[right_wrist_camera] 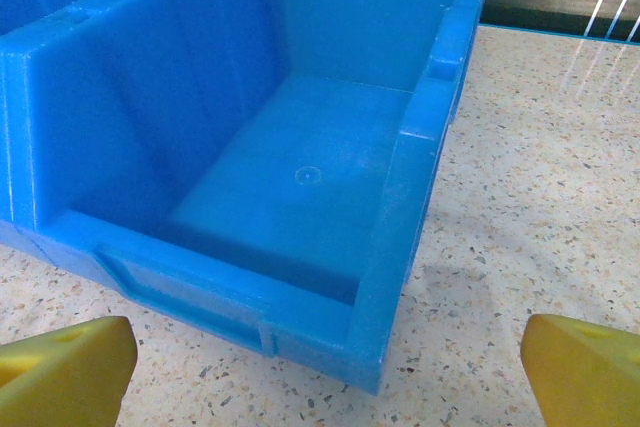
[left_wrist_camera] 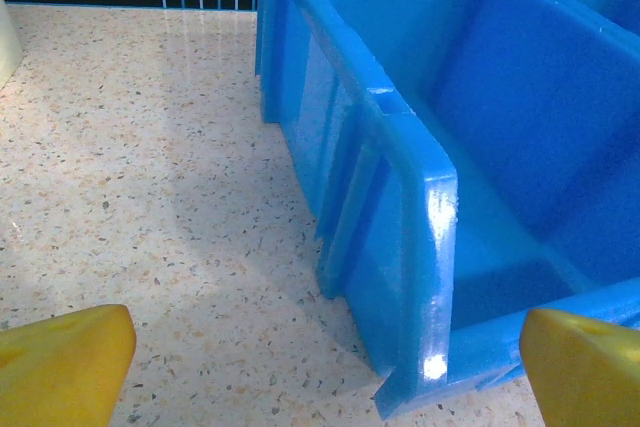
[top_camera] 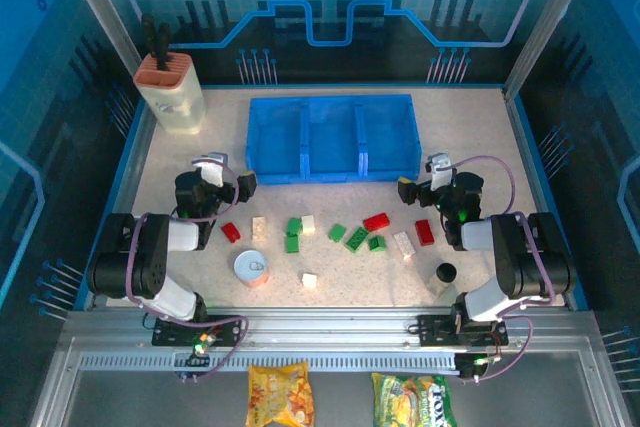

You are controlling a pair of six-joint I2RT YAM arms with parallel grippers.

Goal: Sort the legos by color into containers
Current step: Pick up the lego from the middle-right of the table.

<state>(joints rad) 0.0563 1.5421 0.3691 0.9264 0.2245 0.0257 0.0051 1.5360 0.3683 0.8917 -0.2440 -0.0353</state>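
The blue three-compartment tray (top_camera: 333, 137) lies at the back centre, all compartments bare. Red, green and cream legos are strewn on the table in front of it, from a red one (top_camera: 231, 232) past green ones (top_camera: 293, 235) to a red one (top_camera: 424, 232); a cream one (top_camera: 309, 280) lies nearer. My left gripper (top_camera: 228, 183) hovers open at the tray's near-left corner (left_wrist_camera: 420, 247), its yellow fingertips (left_wrist_camera: 65, 362) wide apart with nothing held. My right gripper (top_camera: 418, 187) hangs open before the near-right corner (right_wrist_camera: 385, 277), fingertips (right_wrist_camera: 585, 372) spread and empty.
A silver can (top_camera: 252, 268) stands near the front left of the legos and a small black cap (top_camera: 445, 272) at the front right. A cream holder with an orange top (top_camera: 170, 92) stands at the back left. Two snack bags (top_camera: 280, 395) lie below the arms' rail.
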